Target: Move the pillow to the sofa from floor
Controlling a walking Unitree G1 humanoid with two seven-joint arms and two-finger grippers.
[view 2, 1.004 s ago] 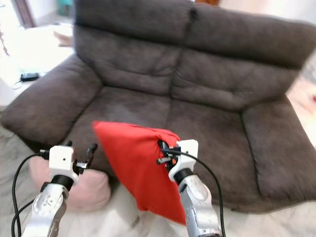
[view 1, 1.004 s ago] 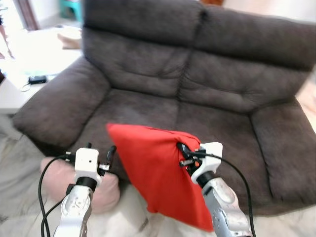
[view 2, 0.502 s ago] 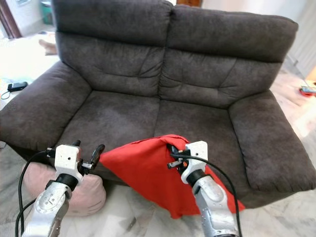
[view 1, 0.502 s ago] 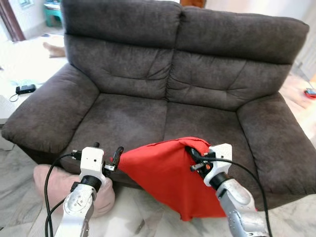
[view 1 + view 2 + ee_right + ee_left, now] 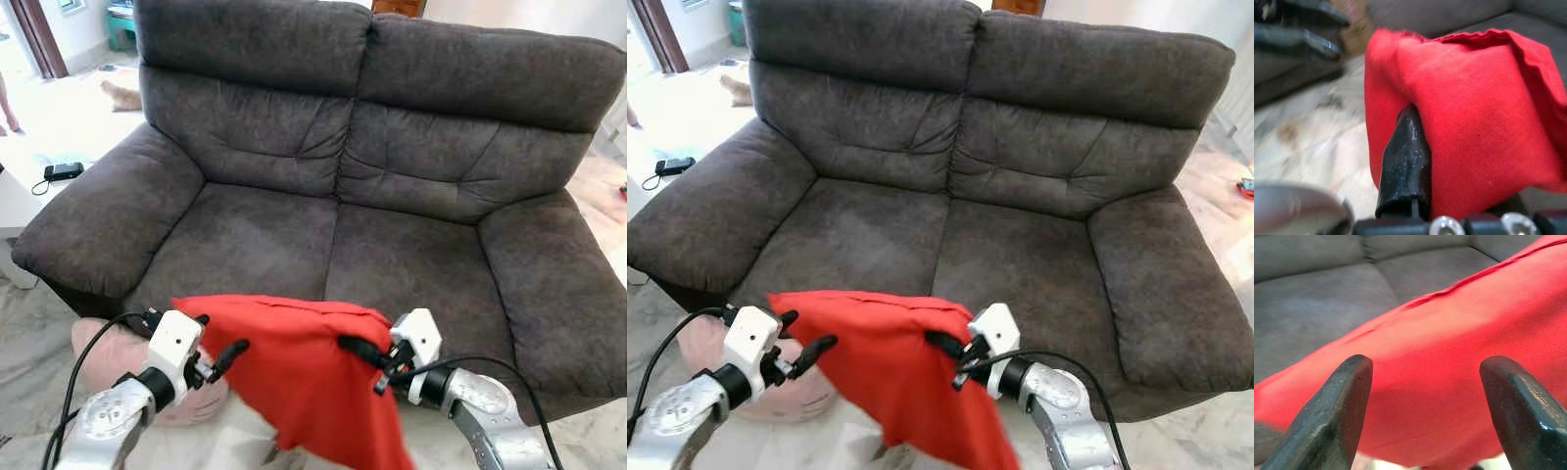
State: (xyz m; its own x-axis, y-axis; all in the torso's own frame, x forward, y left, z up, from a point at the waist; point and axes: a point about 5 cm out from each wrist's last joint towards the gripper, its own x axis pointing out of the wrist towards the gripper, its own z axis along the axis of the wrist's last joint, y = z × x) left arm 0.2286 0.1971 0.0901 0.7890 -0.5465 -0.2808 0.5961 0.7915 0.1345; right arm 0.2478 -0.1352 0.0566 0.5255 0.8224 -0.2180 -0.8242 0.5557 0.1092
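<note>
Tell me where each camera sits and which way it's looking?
Left and right eye views: on the head, looking down at the dark grey fabric sofa, both silver arms showing.
Left wrist view: on the left wrist, looking past the left gripper, fingers apart, at the red fabric pillow.
Right wrist view: on the right wrist, looking along the right gripper, which pinches the pillow.
All views share the pillow.

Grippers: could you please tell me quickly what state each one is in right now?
Left gripper: open, fingers spread at the red pillow, not gripping.
Right gripper: shut on the pillow's edge.
</note>
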